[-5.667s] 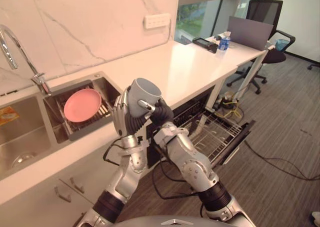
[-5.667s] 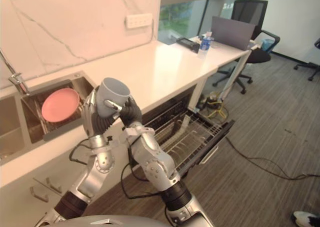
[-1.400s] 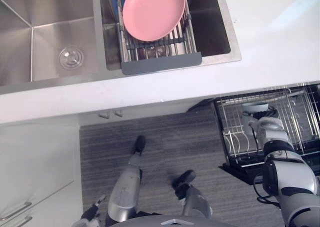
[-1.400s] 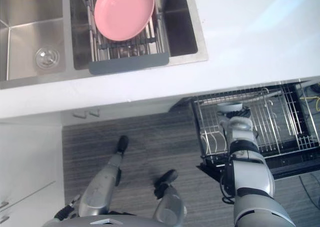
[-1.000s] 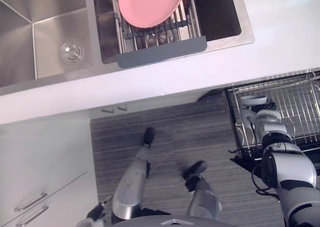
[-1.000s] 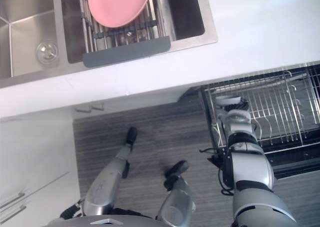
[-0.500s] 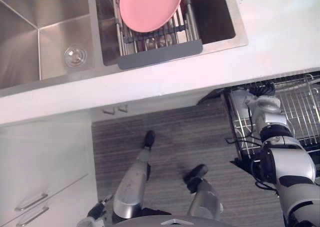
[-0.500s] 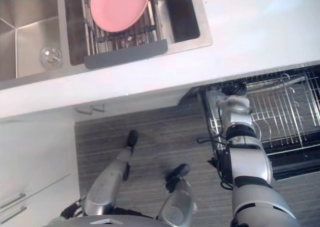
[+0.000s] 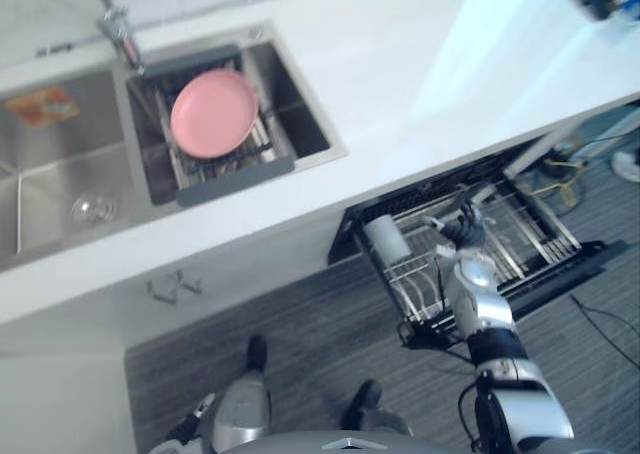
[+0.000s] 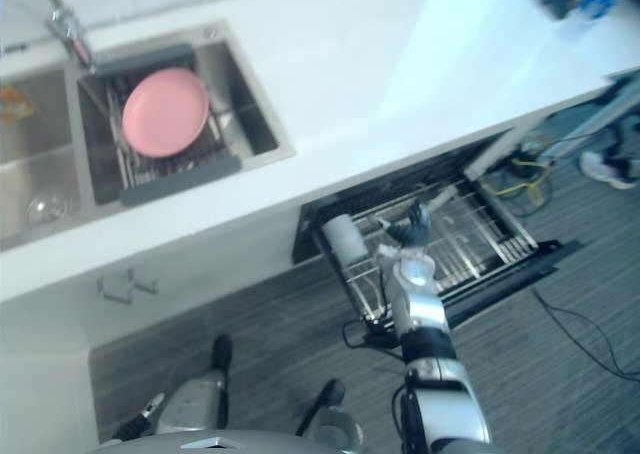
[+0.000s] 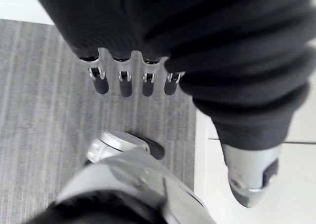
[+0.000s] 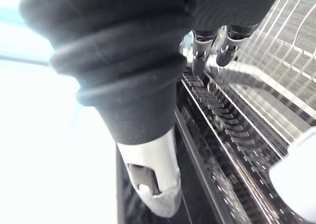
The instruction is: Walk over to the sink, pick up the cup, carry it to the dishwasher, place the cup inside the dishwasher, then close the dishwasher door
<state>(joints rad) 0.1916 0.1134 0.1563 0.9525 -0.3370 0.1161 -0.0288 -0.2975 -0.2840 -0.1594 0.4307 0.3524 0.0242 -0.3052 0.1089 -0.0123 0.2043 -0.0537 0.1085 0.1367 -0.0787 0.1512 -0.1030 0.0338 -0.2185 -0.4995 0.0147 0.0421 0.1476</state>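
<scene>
The cup sits in the dishwasher rack, at the corner nearest the sink, free of both hands. The right hand hovers over the rack's middle, fingers slack and empty. It should lift clear of the wires before pushing the rack and door shut. The left hand hangs relaxed. Beyond the rack, the sink's drainer holds a pink plate
</scene>
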